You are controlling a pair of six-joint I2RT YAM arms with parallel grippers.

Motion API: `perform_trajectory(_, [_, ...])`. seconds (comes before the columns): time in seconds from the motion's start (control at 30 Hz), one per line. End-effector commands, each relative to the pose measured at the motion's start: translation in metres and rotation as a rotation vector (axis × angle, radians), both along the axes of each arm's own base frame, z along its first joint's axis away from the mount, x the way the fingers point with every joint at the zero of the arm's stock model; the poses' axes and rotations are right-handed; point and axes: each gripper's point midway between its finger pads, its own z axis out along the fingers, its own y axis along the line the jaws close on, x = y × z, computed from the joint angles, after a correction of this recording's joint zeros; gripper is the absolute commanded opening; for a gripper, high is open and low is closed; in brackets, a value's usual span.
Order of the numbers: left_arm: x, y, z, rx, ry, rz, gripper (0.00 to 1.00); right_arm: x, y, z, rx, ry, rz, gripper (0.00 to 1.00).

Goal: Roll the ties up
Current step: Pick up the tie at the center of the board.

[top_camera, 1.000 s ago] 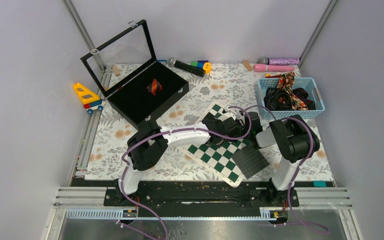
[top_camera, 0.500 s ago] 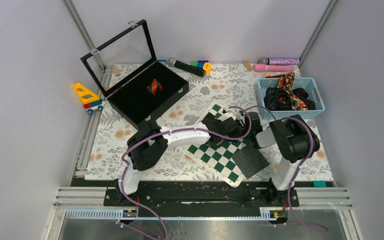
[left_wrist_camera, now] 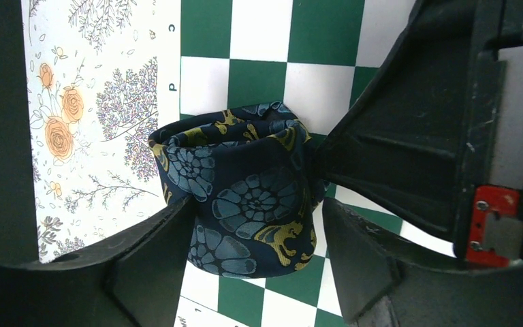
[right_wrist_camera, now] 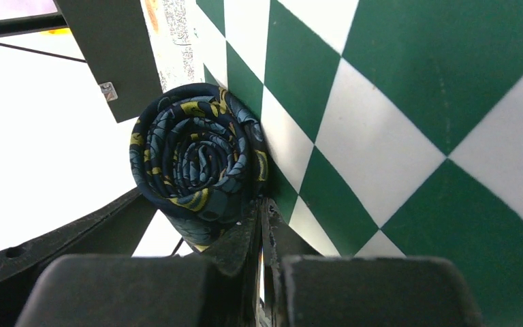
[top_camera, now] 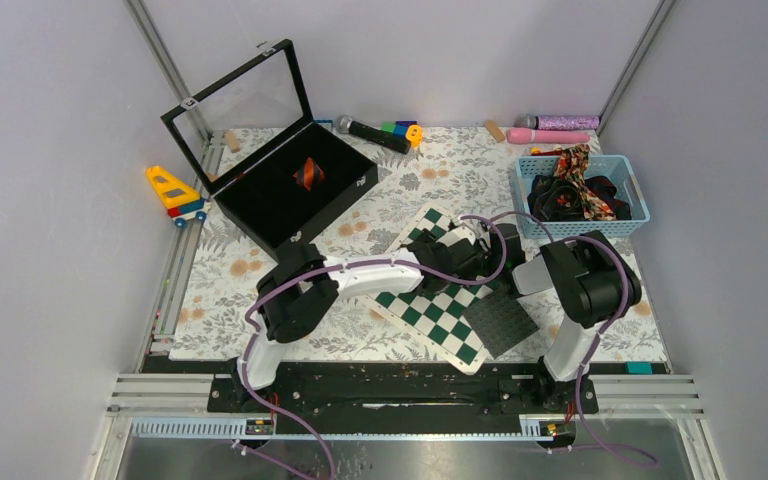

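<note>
A rolled dark navy fabric necktie with blue and gold flowers (left_wrist_camera: pixel 245 204) rests on a green-and-white chequered board (top_camera: pixel 430 310). It sits at the board's lettered edge, next to the flower-printed tabletop (top_camera: pixel 290 340). The left gripper (left_wrist_camera: pixel 253 218) straddles the roll, one finger on each side. The right gripper (right_wrist_camera: pixel 262 211) has its fingers pressed together, their tips touching the roll's spiral end (right_wrist_camera: pixel 197 160). Near the tabletop's far left corner, an open black box with a clear lid (top_camera: pixel 260 200) holds a rolled red-and-black striped tie (top_camera: pixel 308 173). Near the far right corner, a light blue plastic basket (top_camera: pixel 530 170) holds a heap of loose dark and floral ties (top_camera: pixel 575 195).
</note>
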Motion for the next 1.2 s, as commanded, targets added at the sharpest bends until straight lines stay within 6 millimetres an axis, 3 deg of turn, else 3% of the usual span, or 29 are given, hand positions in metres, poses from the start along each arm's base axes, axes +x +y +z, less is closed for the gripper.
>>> perform_trajectory(0.0, [-0.002, -0.007, -0.039, -0.008, 0.028, -0.001, 0.66, -0.007, 0.032, 0.072, 0.175, -0.165, 0.168, 0.0])
perform_trajectory(0.63, [-0.002, 0.002, -0.041, 0.006, 0.009, 0.015, 0.54, 0.0, 0.03, 0.079, 0.154, -0.181, 0.129, 0.02])
perform_trajectory(0.83, [-0.002, 0.003, -0.039, 0.0, 0.009, 0.015, 0.54, 0.009, 0.012, 0.066, -0.011, -0.195, 0.057, 0.09])
perform_trajectory(0.97, [-0.003, 0.003, -0.038, -0.006, 0.008, 0.017, 0.54, 0.015, -0.007, 0.058, -0.117, -0.194, 0.004, 0.21])
perform_trajectory(1.17, [-0.003, 0.003, -0.039, -0.008, 0.01, 0.016, 0.53, 0.018, -0.018, 0.044, -0.158, -0.157, 0.025, 0.31])
